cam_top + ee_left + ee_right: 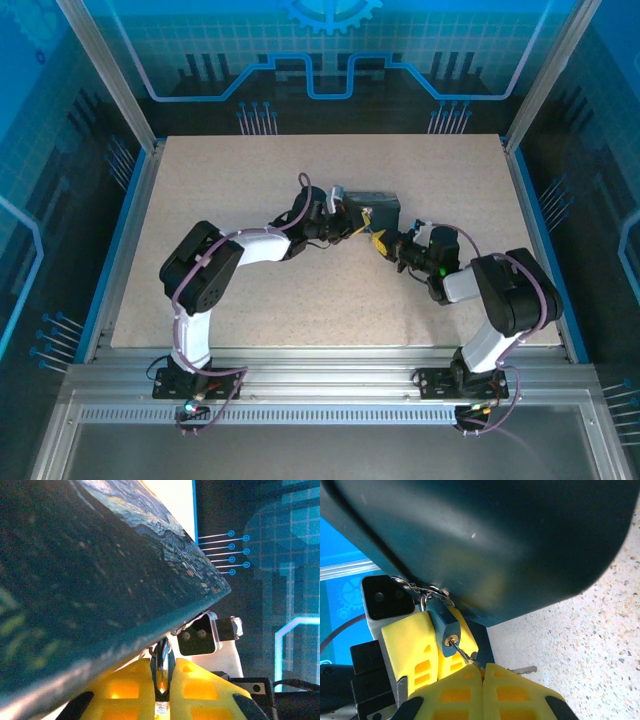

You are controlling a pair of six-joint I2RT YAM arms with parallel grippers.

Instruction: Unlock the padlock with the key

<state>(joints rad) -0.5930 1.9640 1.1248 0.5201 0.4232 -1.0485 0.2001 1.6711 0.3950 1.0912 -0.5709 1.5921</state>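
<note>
Right pincer (482, 669) clamped on key (464, 653), key tip in padlock (441, 622); left pincer (162, 672) clamped on padlock, at tin (100, 580) edge.

From above and behind we look down on the whole table (200, 200). The wrist views press close to the tin (75, 580), facing each other from left and right, sharing the padlock (442, 625).

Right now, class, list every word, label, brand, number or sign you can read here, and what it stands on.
None can be read.
The tin carries a painting only, no lettering.
The padlock shows no legible stamp.
The back wall bears a gear outline and circuit lines, not words.
</note>
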